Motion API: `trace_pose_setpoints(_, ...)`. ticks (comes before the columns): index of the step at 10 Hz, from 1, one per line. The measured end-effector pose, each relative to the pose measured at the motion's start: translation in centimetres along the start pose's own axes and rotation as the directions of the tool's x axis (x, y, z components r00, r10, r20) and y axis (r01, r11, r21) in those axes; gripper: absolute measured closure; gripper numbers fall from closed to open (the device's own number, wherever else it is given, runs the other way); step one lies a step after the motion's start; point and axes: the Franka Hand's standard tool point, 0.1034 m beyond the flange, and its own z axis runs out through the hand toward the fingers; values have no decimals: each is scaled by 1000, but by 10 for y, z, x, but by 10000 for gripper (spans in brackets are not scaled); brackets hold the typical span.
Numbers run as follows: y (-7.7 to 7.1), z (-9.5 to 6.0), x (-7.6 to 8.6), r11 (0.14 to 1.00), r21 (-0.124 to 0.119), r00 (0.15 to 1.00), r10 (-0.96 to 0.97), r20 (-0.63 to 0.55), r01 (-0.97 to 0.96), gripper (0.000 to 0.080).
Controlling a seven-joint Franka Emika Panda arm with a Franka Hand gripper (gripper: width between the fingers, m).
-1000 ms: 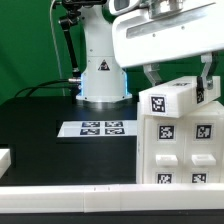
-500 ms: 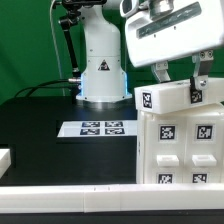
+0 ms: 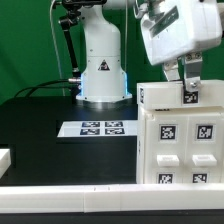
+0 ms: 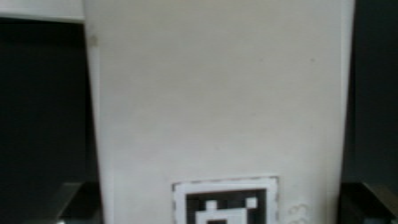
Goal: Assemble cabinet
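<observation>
White plastic filled the lower right of the exterior view, where the cabinet (image 3: 180,140) stood on the black surface (image 3: 50,120), a tall box whose front was divided into recessed panels. The two upper recesses each carried a black-and-white square tag; the lower ones showed smaller tags near the bottom edge of the frame. Whether anything lay inside the box could not be told, since only its closed front and top showed.

Along the cabinet's top was a white block (image 3: 178,96) with a tag on its front face, held just above the box beneath. The gripper (image 3: 185,78) came down from the upper right of the frame, and its jaws straddled that block, one light grey finger (image 3: 190,88) showing in front of it. The jaws pressed the block.

In the wrist view a broad white panel (image 4: 214,100) ran through the middle of the frame, with a tag at its lower edge.

At centre of the exterior view the marker board (image 3: 92,128) lay flat on the surface, reaching to the cabinet's left edge in the picture.
</observation>
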Motion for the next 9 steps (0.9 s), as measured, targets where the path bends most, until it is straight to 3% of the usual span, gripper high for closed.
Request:
trace_pose_setpoints(5, 1, 1, -1, 894, -4, 893, 449, 30, -449, 240)
trace_pose_setpoints(9, 1, 1, -1, 813, -24, 811, 581, 73, -581, 240)
